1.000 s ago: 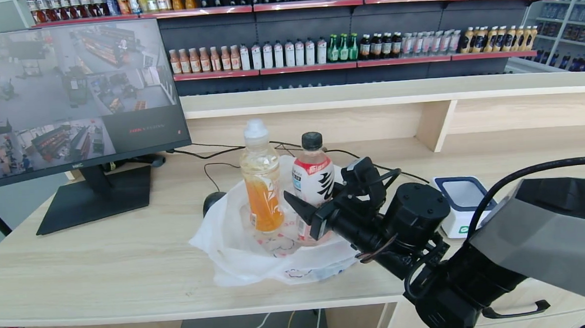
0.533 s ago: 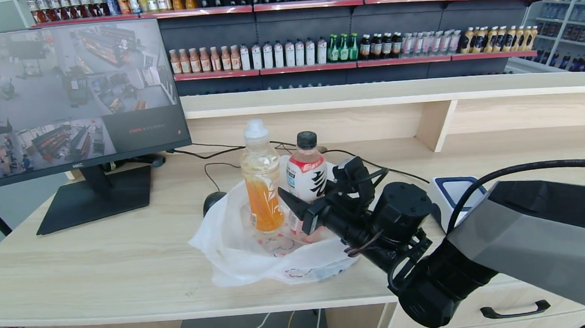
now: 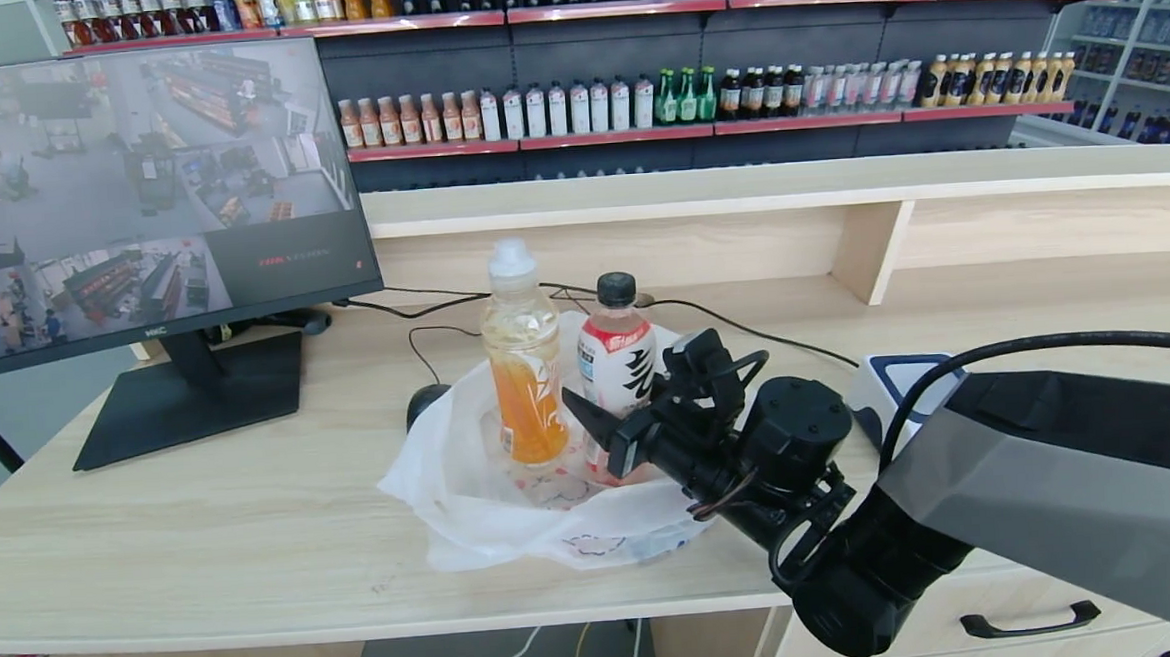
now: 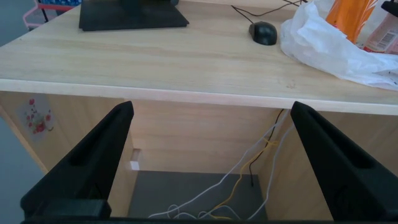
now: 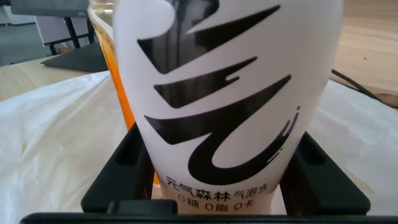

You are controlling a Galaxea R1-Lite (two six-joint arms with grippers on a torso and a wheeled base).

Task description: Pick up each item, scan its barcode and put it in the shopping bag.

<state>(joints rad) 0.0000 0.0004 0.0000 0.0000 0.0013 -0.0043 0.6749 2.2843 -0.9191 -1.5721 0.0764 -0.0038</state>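
Right hand (image 3: 613, 433) clasps one white-labelled bottle (image 3: 615, 359) in shopping bag (image 3: 475, 519), beside one orange bottle (image 3: 523, 362); monitor (image 3: 137, 192), mouse (image 3: 423, 405), scanner (image 3: 898, 377) around; left hand (image 4: 211, 107) wide.

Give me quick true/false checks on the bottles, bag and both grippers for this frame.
1. The right gripper is shut on the white-label bottle. True.
2. The orange bottle lies on its side. False: it stands upright within the shopping bag's folds.
3. The left gripper grips the shopping bag. False: it is open, holding nothing, in front of the counter's edge.
4. A mouse sits beside the bag, on the monitor's side. True.
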